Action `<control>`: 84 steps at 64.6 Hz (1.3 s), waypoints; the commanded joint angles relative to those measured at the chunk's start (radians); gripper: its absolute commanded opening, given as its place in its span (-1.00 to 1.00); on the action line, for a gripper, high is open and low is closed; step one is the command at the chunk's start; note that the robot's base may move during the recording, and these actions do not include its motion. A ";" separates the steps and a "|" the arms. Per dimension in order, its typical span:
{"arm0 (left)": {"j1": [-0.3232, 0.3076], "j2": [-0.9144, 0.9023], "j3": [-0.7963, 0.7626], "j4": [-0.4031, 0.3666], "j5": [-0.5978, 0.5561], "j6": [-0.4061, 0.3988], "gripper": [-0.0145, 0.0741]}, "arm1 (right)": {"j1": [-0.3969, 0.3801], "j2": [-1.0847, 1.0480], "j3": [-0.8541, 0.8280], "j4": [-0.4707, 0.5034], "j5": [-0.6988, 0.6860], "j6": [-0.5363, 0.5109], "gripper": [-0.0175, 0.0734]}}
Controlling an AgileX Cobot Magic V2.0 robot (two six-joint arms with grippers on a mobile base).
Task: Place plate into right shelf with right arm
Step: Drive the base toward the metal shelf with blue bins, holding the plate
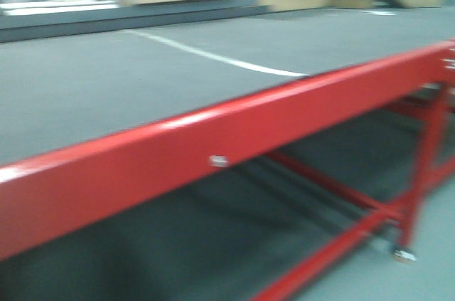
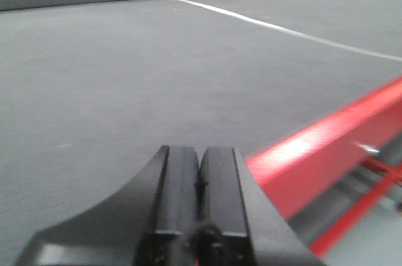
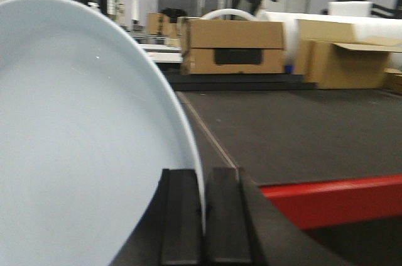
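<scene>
Right gripper (image 3: 204, 181) is pinched on the rim of the glossy white round plate (image 3: 75, 140). The plate stands on edge, its disc spreading up and left of the fingers. Left gripper (image 2: 201, 156) has its jaws together, holding nothing. The stainless-steel right shelf isn't in any view, only a red painted steel beam (image 1: 213, 151) ahead; judging by that, the right arm must locate the shelf first

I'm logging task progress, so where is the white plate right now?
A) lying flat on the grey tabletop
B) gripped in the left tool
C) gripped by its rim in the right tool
C: the right wrist view shows the plate pinched at its rim by the right tool, while the left tool is shut on nothing.
</scene>
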 commanded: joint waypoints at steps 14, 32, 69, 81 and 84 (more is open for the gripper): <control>-0.002 -0.005 0.008 -0.004 -0.086 -0.003 -0.78 | -0.003 0.010 -0.025 0.020 -0.091 0.004 -0.48; -0.002 -0.005 0.008 -0.004 -0.086 -0.003 -0.78 | -0.003 0.010 -0.025 0.020 -0.091 0.004 -0.48; -0.002 -0.005 0.008 -0.004 -0.086 -0.003 -0.78 | -0.003 0.010 -0.025 0.020 -0.091 0.004 -0.48; -0.002 -0.005 0.008 -0.004 -0.086 -0.003 -0.78 | -0.003 0.010 -0.025 0.020 -0.091 0.004 -0.48; -0.002 -0.005 0.008 -0.004 -0.086 -0.003 -0.78 | -0.003 0.010 -0.025 0.020 -0.091 0.004 -0.48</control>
